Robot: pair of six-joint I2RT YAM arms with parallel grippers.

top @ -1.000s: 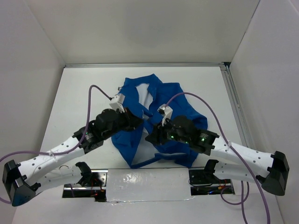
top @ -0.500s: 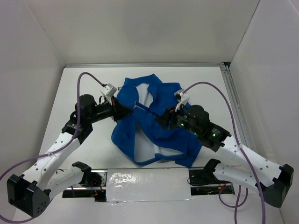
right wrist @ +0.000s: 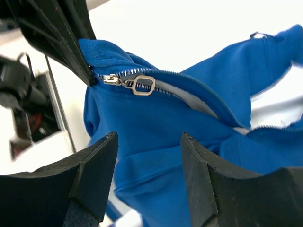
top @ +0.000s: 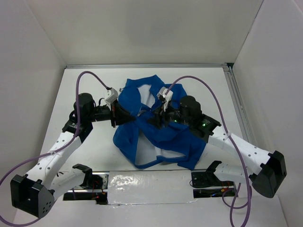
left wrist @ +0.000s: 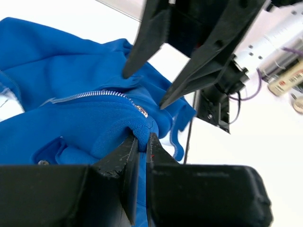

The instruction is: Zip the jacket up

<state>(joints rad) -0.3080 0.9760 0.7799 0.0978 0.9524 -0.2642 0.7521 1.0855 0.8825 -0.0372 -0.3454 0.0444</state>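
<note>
The royal-blue jacket (top: 163, 137) lies crumpled mid-table, its white lining showing at the collar and hem. My left gripper (top: 129, 115) is shut on a fold of blue fabric at the zipper's end (left wrist: 143, 138). The silvery zipper (left wrist: 90, 94) runs away to the left from there, its slider (left wrist: 141, 110) just above my jaws. My right gripper (top: 152, 119) is open and faces the left one. In the right wrist view it (right wrist: 149, 137) hovers below the silver zipper pull (right wrist: 143, 84), not touching it. The left fingers (right wrist: 66, 38) hold the cloth right beside the pull.
White walls close the table on three sides. A metal rail (top: 236, 99) runs along the right edge. A taped strip (top: 151, 187) and both arm bases sit at the near edge. Purple cables (top: 208, 99) arch over both arms.
Both grippers rose a little over the jacket's middle. In the last half second the right gripper swung left to meet the left gripper, which kept its hold on the fabric.
</note>
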